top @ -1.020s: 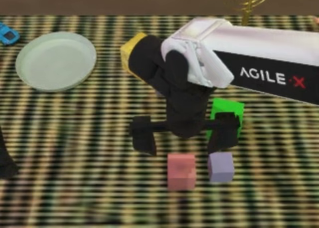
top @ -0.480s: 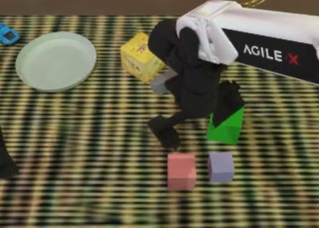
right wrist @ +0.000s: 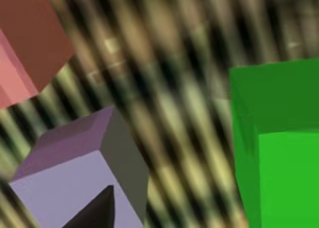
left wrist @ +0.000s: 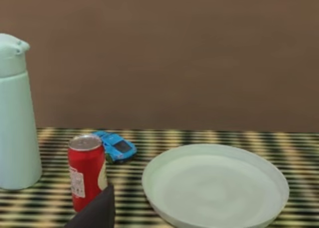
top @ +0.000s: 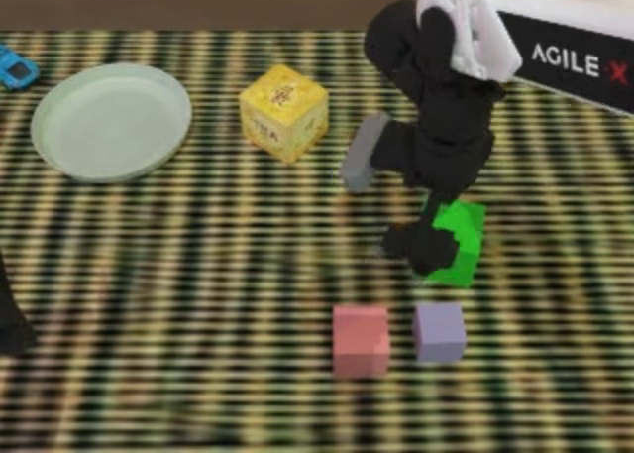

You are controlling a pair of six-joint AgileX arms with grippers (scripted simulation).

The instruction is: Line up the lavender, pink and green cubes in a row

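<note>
Right hand (top: pixel 391 207) swings back toward its arm, fingers spread, one over green cube (top: pixel 462 237); pink (top: pixel 360 340), lavender (top: pixel 439 331) just beyond. Cube looks light, rigid; grip flat opposite faces.

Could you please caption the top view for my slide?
Right gripper above green cube; pink cube and lavender cube side by side.

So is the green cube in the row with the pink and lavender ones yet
Not yet. The green cube sits behind the lavender cube, off the line it forms with the pink cube.
</note>
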